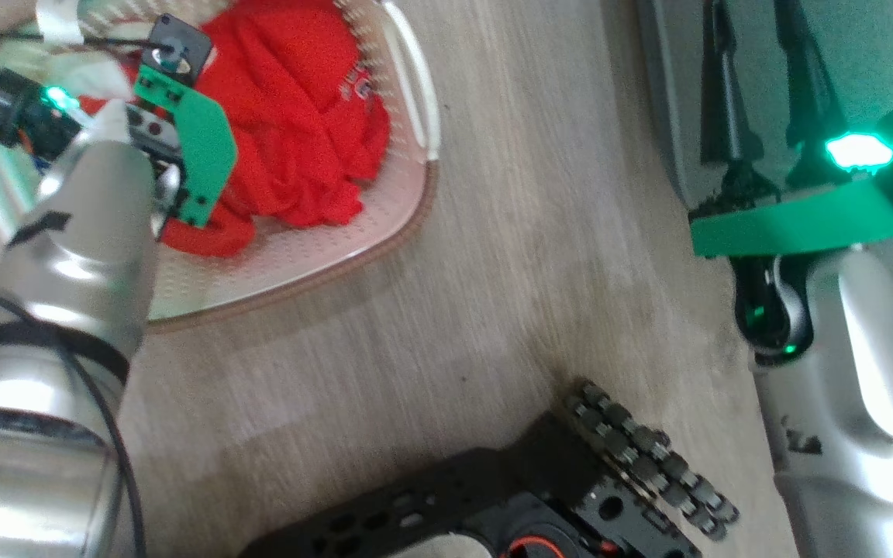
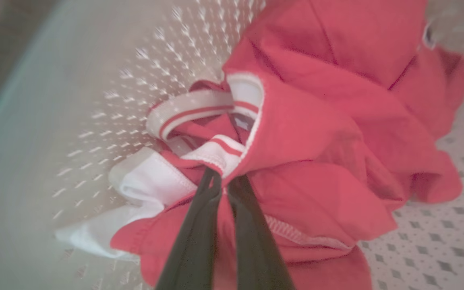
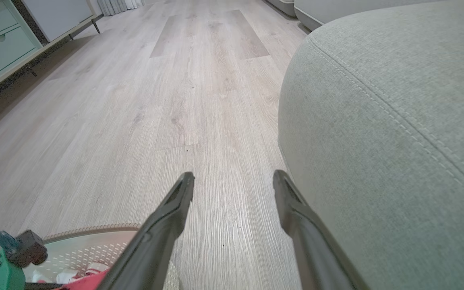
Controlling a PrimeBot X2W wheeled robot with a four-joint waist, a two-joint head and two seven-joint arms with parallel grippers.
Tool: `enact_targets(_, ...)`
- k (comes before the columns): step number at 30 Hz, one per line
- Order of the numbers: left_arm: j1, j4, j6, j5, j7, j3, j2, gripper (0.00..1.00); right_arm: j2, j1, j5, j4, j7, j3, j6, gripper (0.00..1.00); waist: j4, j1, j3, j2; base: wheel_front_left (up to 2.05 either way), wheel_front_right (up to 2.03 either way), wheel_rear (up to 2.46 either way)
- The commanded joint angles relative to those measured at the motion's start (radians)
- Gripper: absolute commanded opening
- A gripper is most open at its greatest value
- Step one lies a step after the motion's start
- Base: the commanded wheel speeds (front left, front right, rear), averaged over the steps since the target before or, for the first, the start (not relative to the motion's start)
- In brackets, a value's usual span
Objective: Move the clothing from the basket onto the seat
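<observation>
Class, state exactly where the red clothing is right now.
The clothing lies heaped in the basket on the floor, upper left in the head view, with the left gripper shut on its white-trimmed edge; the seat is off to the right.

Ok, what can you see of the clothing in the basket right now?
The clothing is a crumpled heap of thin bright red fabric with white, red-striped trim and some white lettering, plus a small white piece at its edge. It lies bunched inside the basket, resting on its perforated floor. The left tool is shut on a fold of red fabric and white trim, right by the white piece.
</observation>
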Motion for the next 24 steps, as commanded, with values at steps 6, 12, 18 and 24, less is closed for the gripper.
enact_targets(6,0.135,-0.063,0.01,-0.108,-0.211,0.082,-0.03,0.0,0.002,0.124,-0.084,0.018,-0.006,-0.041,0.0,1.0,0.162,0.0,-0.217,0.0,0.0,0.0,0.0)
enact_targets(12,0.255,-0.109,0.001,-0.207,-0.35,0.146,-0.054,0.0,0.002,0.203,-0.147,0.044,-0.006,-0.082,0.0,1.0,0.256,0.0,-0.371,0.0,0.0,0.0,0.0)
enact_targets(18,0.365,-0.207,-0.01,-0.276,-0.382,0.184,-0.071,0.0,0.002,0.266,-0.191,0.067,-0.006,-0.119,0.0,1.0,0.318,0.0,-0.49,0.0,0.0,0.0,0.0)
enact_targets(24,0.548,-0.466,0.002,-0.339,-0.384,0.231,-0.082,0.0,-0.008,0.338,-0.221,0.085,-0.006,-0.144,0.0,1.0,0.369,0.0,-0.626,0.0,0.0,0.0,0.0)
